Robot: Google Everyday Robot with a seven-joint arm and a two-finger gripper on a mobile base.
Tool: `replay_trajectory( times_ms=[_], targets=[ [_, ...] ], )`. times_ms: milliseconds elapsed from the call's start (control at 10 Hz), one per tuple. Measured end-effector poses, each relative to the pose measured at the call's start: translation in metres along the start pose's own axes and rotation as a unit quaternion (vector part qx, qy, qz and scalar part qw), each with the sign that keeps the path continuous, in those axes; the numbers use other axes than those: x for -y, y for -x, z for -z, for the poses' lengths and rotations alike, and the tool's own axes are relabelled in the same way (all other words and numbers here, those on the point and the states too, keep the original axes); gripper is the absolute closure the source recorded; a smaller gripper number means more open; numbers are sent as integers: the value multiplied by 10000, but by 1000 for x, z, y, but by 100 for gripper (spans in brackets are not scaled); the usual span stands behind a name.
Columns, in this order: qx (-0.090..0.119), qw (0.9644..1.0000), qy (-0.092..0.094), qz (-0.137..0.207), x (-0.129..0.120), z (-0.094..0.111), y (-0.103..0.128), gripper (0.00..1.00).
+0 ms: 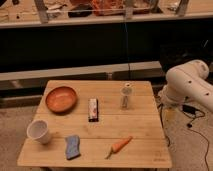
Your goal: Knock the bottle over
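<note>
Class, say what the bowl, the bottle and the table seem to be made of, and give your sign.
Bowl: perhaps wood or plastic, matte orange-brown. Bottle: likely plastic, translucent grey with a white cap. Table: pale wood, plank seams showing. Gripper in view at the end of the white arm, right of the table.

I am watching through the one camera, which is sitting high and looking down at an angle over the near edge of the wooden table (100,142). It is facing across the table toward the dark counter front (75,47) behind it and is taking in nearly the whole tabletop. The white arm (187,85) is showing right of the table, and the gripper is in the frame at its end.
</note>
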Motion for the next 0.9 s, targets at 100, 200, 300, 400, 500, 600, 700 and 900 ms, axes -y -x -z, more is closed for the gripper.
replay_trajectory(
  times_ms=[100,200,300,400,500,600,700,900],
  targets=[
    [0,10000,0,0,0,0,0,20],
    [0,10000,0,0,0,0,0,20],
    [0,10000,0,0,0,0,0,20],
    [-2,10000,-12,-4,1,0,-1,20],
    [-16,10000,-68,38,9,-1,2,20],
    [-20,9999,-118,70,18,-1,6,20],
    [-30,9997,-180,140,37,-4,11,20],
    [-48,9995,-248,211,50,-5,16,20]
  ],
)
